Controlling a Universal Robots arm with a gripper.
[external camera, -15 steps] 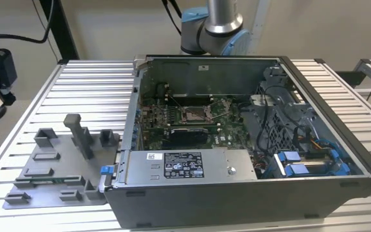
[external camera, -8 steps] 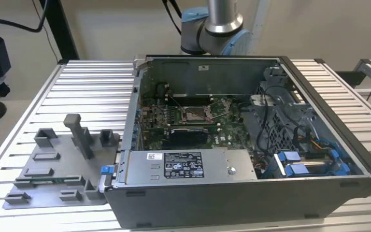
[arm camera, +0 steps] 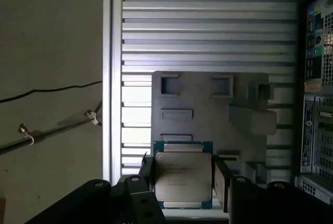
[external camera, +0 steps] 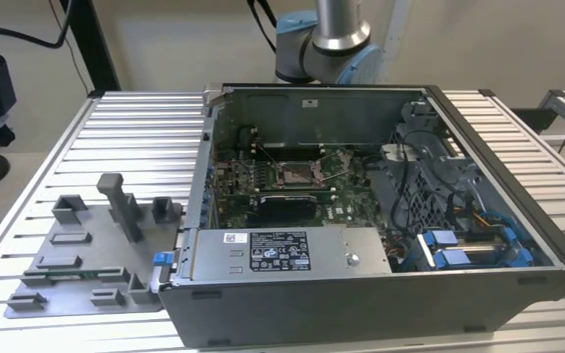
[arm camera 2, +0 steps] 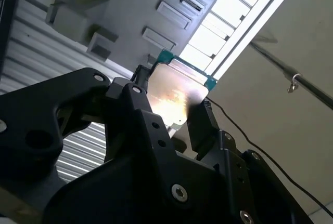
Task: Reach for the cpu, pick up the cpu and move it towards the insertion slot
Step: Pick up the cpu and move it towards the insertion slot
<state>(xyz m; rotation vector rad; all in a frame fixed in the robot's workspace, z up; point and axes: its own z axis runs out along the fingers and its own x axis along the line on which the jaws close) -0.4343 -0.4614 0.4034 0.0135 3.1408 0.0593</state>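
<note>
A: How are the jaws?
B: Clamped on the cpu (arm camera: 183, 174), gripping two opposite edges.
A: Where?
B: Over the grey fixture plate (arm camera: 208, 115), near the surface (arm camera: 208, 26) edge. The insertion slot (external camera: 297, 175) lies inside the case (external camera: 361, 309).

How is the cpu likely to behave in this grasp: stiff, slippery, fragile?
Likely stiff: the cpu sits flat, clamped by its edges between the jaws. Its shiny metal top looks smooth, so perhaps slippery. Thin and small, so probably light.
</note>
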